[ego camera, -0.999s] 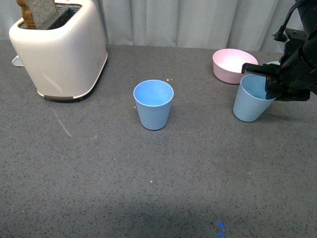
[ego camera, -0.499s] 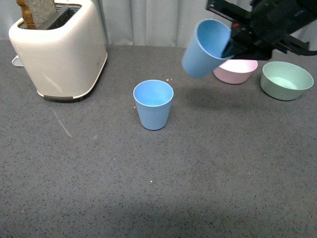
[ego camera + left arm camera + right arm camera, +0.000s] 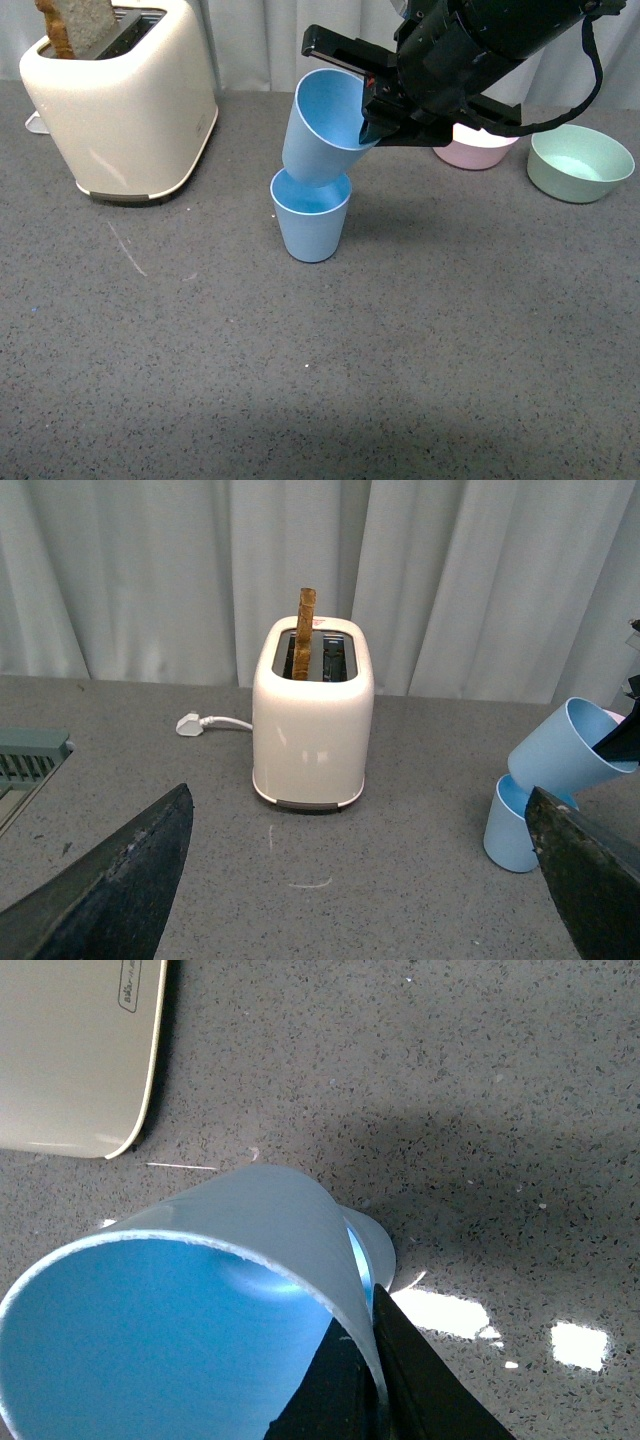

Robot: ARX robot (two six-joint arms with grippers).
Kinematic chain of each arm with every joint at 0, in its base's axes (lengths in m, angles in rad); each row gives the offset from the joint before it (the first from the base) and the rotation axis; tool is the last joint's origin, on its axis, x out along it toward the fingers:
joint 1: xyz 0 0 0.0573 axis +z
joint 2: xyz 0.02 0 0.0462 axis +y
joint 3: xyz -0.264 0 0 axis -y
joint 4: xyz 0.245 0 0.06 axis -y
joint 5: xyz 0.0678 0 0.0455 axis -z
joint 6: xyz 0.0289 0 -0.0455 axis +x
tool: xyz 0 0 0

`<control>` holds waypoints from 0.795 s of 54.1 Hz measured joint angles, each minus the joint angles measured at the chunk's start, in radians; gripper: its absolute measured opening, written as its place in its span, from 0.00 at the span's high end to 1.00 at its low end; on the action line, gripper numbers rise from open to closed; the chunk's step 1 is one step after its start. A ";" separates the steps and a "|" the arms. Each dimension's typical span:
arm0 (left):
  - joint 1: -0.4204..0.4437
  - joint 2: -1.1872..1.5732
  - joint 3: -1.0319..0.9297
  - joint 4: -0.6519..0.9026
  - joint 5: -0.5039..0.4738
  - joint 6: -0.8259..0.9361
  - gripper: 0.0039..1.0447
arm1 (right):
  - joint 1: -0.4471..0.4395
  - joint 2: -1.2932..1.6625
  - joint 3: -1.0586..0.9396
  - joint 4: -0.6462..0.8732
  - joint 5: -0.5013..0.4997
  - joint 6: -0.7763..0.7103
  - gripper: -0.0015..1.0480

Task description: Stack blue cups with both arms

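The right gripper (image 3: 372, 105) had the held blue cup (image 3: 322, 125) pinched at the rim, clamped tight on the wall. It hung tilted over the standing blue cup (image 3: 310, 225) in the middle of the table (image 3: 300, 380), to the right of the toaster (image 3: 120, 100). Its base sat right at the lower cup's mouth, not yet dropped in.

These tumblers looked light and stiff, thin matte plastic. A rim pinch should carry one easily, though a cup held that way could swing in the grip. The taper should guide it down once it was brought upright.

The front view gave the alignment, base over mouth, with the pink bowl (image 3: 475, 150) and green bowl (image 3: 580, 162) off to the far right. It showed no left arm at all.

The right wrist view showed the hold itself: dark fingers (image 3: 345, 1385) astride the rim, one inside, one outside.

The left wrist view showed the left gripper (image 3: 357, 810) spread wide and empty, well apart from both cups. It also caught the tilt side-on, and a slice of toast (image 3: 304, 632) standing in the toaster.
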State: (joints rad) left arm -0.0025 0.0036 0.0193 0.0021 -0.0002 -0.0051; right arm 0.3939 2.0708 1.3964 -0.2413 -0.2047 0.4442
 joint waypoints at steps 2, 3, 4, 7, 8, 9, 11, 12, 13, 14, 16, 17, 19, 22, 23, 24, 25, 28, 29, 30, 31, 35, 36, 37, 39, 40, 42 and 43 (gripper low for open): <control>0.000 0.000 0.000 0.000 0.000 0.000 0.06 | 0.001 0.000 0.000 -0.004 -0.007 0.001 0.99; 0.000 0.000 0.000 0.000 0.000 0.000 0.06 | 0.001 0.000 0.001 -0.008 -0.008 0.001 0.99; 0.000 0.000 0.000 0.000 0.000 0.000 0.06 | 0.002 0.000 0.002 -0.011 -0.008 0.001 0.98; 0.000 0.000 0.000 0.000 0.000 0.000 0.06 | 0.002 0.000 0.002 -0.012 -0.019 0.004 0.87; 0.000 0.000 0.000 0.000 0.000 0.000 0.06 | 0.002 0.000 0.002 -0.011 -0.021 0.005 0.84; 0.000 0.000 0.000 0.000 0.000 0.000 0.06 | 0.002 -0.001 0.001 -0.007 -0.021 0.005 0.78; 0.000 0.000 0.000 0.000 0.000 0.000 0.06 | 0.001 -0.008 -0.007 0.010 -0.019 0.003 0.70; 0.000 0.000 0.000 0.000 0.000 0.000 0.06 | 0.000 -0.010 -0.009 0.011 -0.018 0.002 0.68; 0.000 0.000 0.000 0.000 0.000 0.000 0.06 | -0.001 -0.015 -0.017 0.019 -0.011 -0.005 0.65; 0.000 0.000 0.000 0.000 0.000 0.000 0.06 | -0.002 -0.023 -0.026 0.028 -0.003 -0.012 0.61; 0.000 0.000 0.000 0.000 0.000 0.000 0.06 | -0.006 -0.035 -0.041 0.041 0.013 -0.025 0.56; 0.000 0.000 0.000 0.000 0.000 0.000 0.06 | -0.007 -0.045 -0.051 0.047 0.023 -0.035 0.53; 0.000 0.000 0.000 0.000 0.000 0.000 0.06 | -0.012 -0.063 -0.068 0.057 0.037 -0.052 0.48; 0.000 0.000 0.000 0.000 0.000 0.000 0.06 | -0.019 -0.094 -0.090 0.073 0.056 -0.079 0.34; 0.000 0.000 0.000 0.000 0.000 0.000 0.06 | -0.016 -0.098 -0.113 0.138 0.105 -0.102 0.35; 0.000 0.000 0.000 0.000 0.000 0.000 0.06 | -0.016 -0.113 -0.179 0.295 0.218 -0.154 0.39; 0.000 0.000 0.000 0.000 0.000 0.000 0.06 | -0.016 -0.122 -0.226 0.406 0.300 -0.185 0.42; 0.000 0.000 0.000 0.000 0.001 0.000 0.06 | -0.031 -0.159 -0.424 0.777 0.485 -0.309 0.55; 0.000 0.000 0.000 0.000 -0.002 0.000 0.06 | -0.042 -0.174 -0.507 0.932 0.511 -0.347 0.60; 0.000 0.000 0.000 0.000 -0.002 0.000 0.06 | -0.052 -0.182 -0.556 1.032 0.515 -0.360 0.63; 0.000 0.000 0.000 0.000 -0.002 0.000 0.06 | -0.058 -0.189 -0.580 1.083 0.515 -0.372 0.65; 0.000 0.000 0.000 0.000 -0.002 0.000 0.06 | -0.092 -0.253 -0.714 1.307 0.497 -0.406 0.77; 0.000 0.000 0.000 0.000 -0.002 0.000 0.06 | -0.101 -0.276 -0.745 1.345 0.490 -0.413 0.80; 0.000 0.000 0.000 0.000 -0.002 0.000 0.06 | -0.110 -0.300 -0.772 1.373 0.483 -0.418 0.83; 0.000 0.000 0.000 0.000 -0.001 0.000 0.06 | -0.124 -0.335 -0.809 1.397 0.473 -0.423 0.88; 0.000 0.000 0.000 0.000 -0.001 0.000 0.06 | -0.133 -0.357 -0.833 1.406 0.465 -0.425 0.92; 0.000 0.000 0.000 0.000 0.000 0.000 0.06 | -0.146 -0.388 -0.867 1.414 0.455 -0.429 0.97; 0.000 0.000 0.000 0.000 0.000 0.000 0.06 | -0.154 -0.406 -0.890 1.416 0.449 -0.433 1.00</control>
State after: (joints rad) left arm -0.0025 0.0032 0.0193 0.0021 -0.0002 -0.0051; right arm 0.2401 1.6653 0.5060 1.1751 0.2447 0.0113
